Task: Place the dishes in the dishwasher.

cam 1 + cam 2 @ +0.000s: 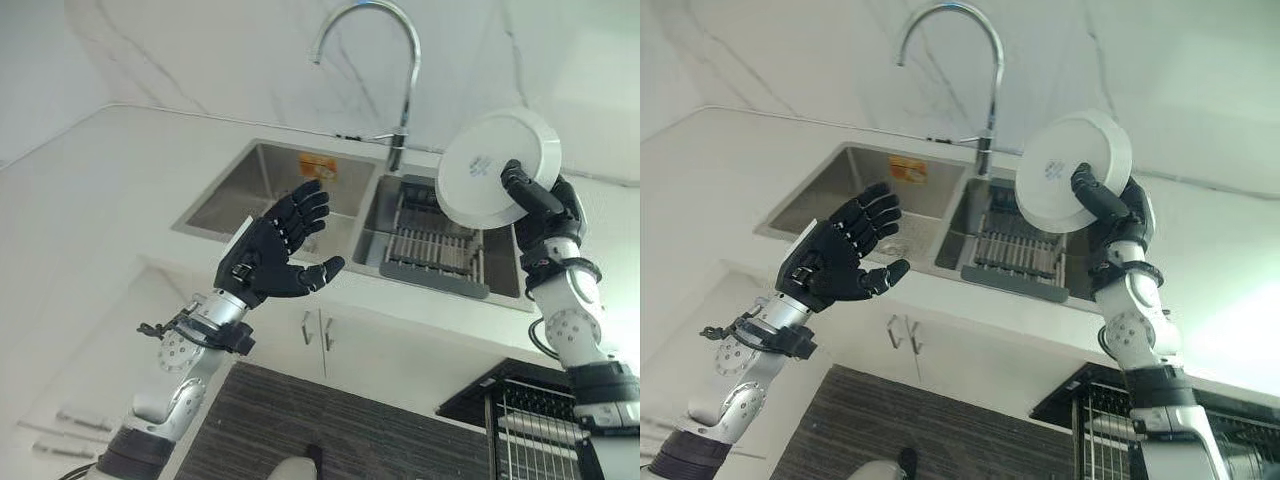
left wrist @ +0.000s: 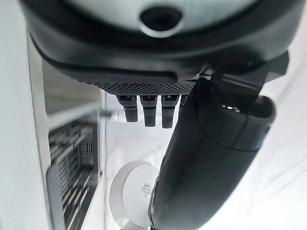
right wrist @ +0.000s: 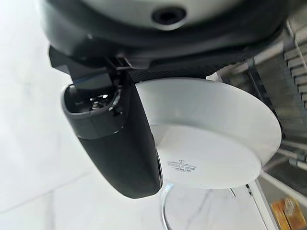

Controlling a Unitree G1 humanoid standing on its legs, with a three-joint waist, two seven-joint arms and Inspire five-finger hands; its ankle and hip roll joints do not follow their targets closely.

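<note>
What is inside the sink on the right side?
A dark drying rack lies in the right sink basin. The white plate in the right hand covers its far corner.

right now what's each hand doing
Left hand: open, holding nothing, raised over the sink.
Right hand: shut on the plate.

Silver-grey arms, dark robot hand point(image 1: 275, 250)
</note>
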